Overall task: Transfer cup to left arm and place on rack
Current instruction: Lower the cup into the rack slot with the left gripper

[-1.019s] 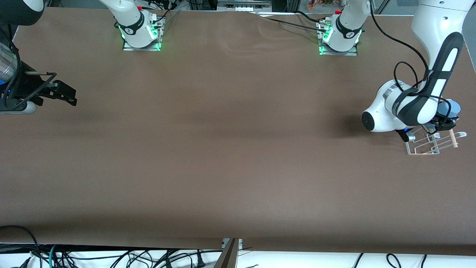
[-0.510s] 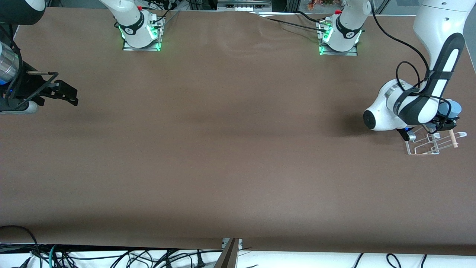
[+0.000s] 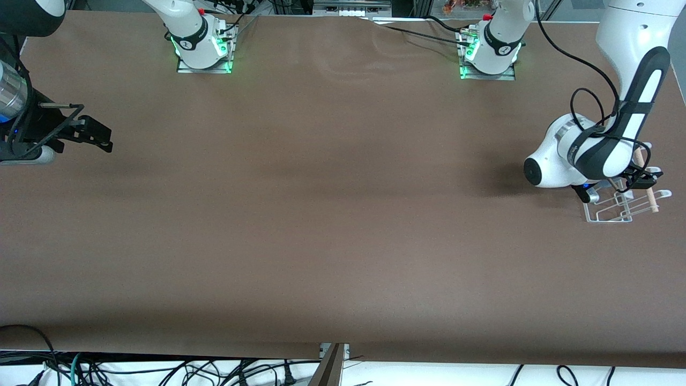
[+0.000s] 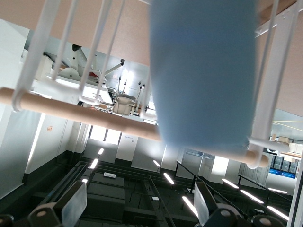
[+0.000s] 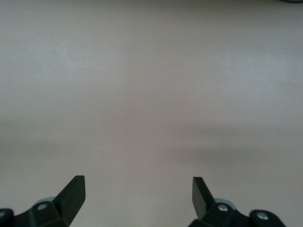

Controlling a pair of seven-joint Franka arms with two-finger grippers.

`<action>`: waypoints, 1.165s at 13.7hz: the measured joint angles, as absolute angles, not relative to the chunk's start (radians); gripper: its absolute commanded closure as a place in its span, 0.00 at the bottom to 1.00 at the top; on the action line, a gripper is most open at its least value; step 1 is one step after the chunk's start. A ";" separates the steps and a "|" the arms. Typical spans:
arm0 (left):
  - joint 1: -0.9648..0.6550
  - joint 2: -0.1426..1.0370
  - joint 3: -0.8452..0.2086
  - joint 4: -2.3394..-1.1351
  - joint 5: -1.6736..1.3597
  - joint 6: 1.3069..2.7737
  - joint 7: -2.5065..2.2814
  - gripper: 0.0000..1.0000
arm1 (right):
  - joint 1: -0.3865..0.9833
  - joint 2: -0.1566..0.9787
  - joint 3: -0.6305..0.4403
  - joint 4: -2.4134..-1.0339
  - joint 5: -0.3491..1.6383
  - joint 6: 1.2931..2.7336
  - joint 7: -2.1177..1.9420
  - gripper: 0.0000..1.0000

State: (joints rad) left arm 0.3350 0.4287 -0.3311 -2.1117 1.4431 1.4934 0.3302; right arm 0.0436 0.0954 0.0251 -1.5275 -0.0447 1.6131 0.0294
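You have the brown table (image 3: 332, 214) stretching across the front view, bare over most of its surface. The left arm (image 3: 624, 107) reaches down at its own end of the table, its white wrist folded low over the rack (image 3: 616, 206). The right arm (image 3: 16, 80) waits at its own end of the table.

The right gripper (image 3: 94, 134) hangs over the table there; in the right wrist view its fingers (image 5: 73, 194) stand spread wide with nothing between them, only plain table below.

The rack sits on the table near the edge at the left arm's end, clear-white prongs rising from a rectangular frame, with a wooden dowel (image 3: 646, 182) crossing it. The left gripper (image 3: 638, 179) is right at the rack, over its prongs.

In the left wrist view you see the cup (image 4: 203, 71), light blue, standing among the rack's prongs (image 4: 38, 52) and against the dowel (image 4: 80, 113). The left gripper's fingers (image 4: 73, 205) are spread apart and clear of the cup, touching nothing. From the front view you cannot make out the cup; the left arm's wrist covers it.
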 measured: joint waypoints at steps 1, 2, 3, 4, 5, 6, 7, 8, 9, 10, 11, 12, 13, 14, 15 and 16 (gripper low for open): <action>0.335 0.426 -0.331 -2.112 1.443 1.494 0.330 0.00 | 0.044 0.096 0.025 -1.528 -0.045 1.613 0.029 0.00; 0.335 0.424 -0.331 -2.112 1.443 1.494 0.330 0.00 | 0.044 0.096 0.025 -1.528 -0.045 1.613 0.029 0.00; 0.335 0.421 -0.331 -2.111 1.443 1.494 0.329 0.00 | 0.044 0.096 0.025 -1.528 -0.045 1.613 0.029 0.00; 0.336 0.417 -0.331 -2.109 1.443 1.495 0.327 0.00 | 0.044 0.096 0.025 -1.528 -0.045 1.613 0.029 0.00; 0.337 0.412 -0.331 -2.103 1.443 1.495 0.326 0.00 | 0.044 0.096 0.025 -1.528 -0.045 1.613 0.029 0.00; 0.340 0.407 -0.331 -2.091 1.432 1.495 0.325 0.00 | 0.044 0.096 0.025 -1.528 -0.045 1.613 0.029 0.00; 0.343 0.401 -0.331 -2.070 1.391 1.496 0.325 0.00 | 0.044 0.096 0.025 -1.528 -0.045 1.613 0.029 0.00; 0.344 0.393 -0.331 -2.042 1.325 1.496 0.325 0.00 | 0.044 0.096 0.025 -1.528 -0.045 1.613 0.029 0.00; 0.344 0.383 -0.331 -2.008 1.241 1.496 0.325 0.00 | 0.044 0.096 0.025 -1.527 -0.045 1.613 0.029 0.00; 0.345 0.371 -0.332 -1.971 1.152 1.496 0.326 0.00 | 0.044 0.096 0.025 -1.527 -0.045 1.614 0.029 0.00; 0.345 0.357 -0.332 -1.932 1.052 1.493 0.326 0.00 | 0.044 0.096 0.025 -1.527 -0.045 1.614 0.029 0.00; 0.345 0.344 -0.332 -1.892 0.953 1.484 0.326 0.00 | 0.044 0.096 0.025 -1.527 -0.045 1.614 0.029 0.00; 0.346 0.334 -0.332 -1.848 0.856 1.465 0.327 0.00 | 0.043 0.096 0.025 -1.527 -0.045 1.614 0.029 0.00; 0.346 0.328 -0.332 -1.798 0.763 1.442 0.327 0.00 | 0.043 0.097 0.025 -1.527 -0.045 1.614 0.029 0.00; 0.347 0.323 -0.333 -1.747 0.679 1.424 0.327 0.00 | 0.043 0.097 0.025 -1.527 -0.045 1.614 0.029 0.00; 0.347 0.321 -0.333 -1.701 0.600 1.413 0.327 0.00 | 0.043 0.097 0.025 -1.527 -0.045 1.614 0.029 0.00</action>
State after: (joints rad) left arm 0.3470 0.3206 -0.3332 -1.7010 0.6004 1.4131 0.3271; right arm 0.0432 0.0969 0.0251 -1.5272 -0.0447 1.6136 0.0288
